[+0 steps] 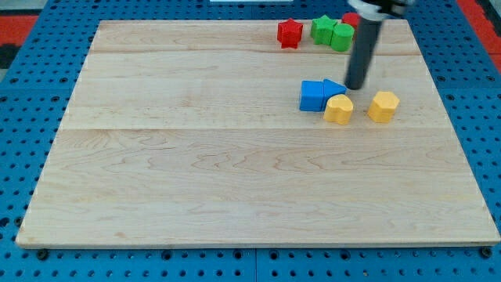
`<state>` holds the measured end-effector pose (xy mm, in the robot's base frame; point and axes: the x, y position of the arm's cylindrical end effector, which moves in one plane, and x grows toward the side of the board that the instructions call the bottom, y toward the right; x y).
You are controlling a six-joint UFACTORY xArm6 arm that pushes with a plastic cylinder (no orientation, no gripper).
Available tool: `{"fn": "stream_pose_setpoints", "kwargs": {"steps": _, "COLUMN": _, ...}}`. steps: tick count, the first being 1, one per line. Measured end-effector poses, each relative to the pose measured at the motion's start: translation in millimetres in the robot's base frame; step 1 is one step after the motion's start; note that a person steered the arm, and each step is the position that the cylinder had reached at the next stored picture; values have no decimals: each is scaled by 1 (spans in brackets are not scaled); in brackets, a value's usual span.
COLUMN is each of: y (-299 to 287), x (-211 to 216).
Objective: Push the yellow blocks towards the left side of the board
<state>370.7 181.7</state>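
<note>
Right now my tip (357, 87) rests on the wooden board (235, 180) in its upper right part, at the end of a straight dark rod; it carries no jaws, so nothing opens, closes or holds anything. It sits just beside the upper right edge of the blue triangular block (334, 87), perhaps touching it, though I cannot be sure.

Both yellow blocks lie on the right half of the board, far from its left edge. One, the yellow heart-shaped block (339, 110), sits just below and slightly left of my tip, pressed against the lower side of the blue pair. Another, the yellow hexagonal block (383, 106), lies to the right of the first, apart from it, below and to the right of my tip.

Next to the blue triangle, on its left and touching it, is the blue cube (312, 95).

Along the top edge sit a red star-shaped block (290, 33), then two green blocks (332, 32) touching each other, and a second red block (350, 19) partly hidden behind the rod, its shape unclear.
</note>
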Motion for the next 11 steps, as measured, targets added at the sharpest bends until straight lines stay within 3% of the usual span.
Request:
{"fn": "stream_pose_setpoints", "kwargs": {"steps": 2, "y": 85, "x": 14}}
{"fn": "stream_pose_setpoints", "kwargs": {"steps": 3, "y": -18, "x": 36}}
{"fn": "stream_pose_setpoints", "kwargs": {"steps": 4, "y": -66, "x": 53}}
{"fn": "stream_pose_setpoints", "kwargs": {"steps": 6, "y": -19, "x": 78}}
{"fn": "stream_pose_setpoints", "kwargs": {"steps": 7, "y": -13, "x": 112}}
{"fn": "stream_pose_setpoints", "kwargs": {"steps": 9, "y": -186, "x": 77}}
{"fn": "stream_pose_setpoints", "kwargs": {"steps": 11, "y": -113, "x": 100}}
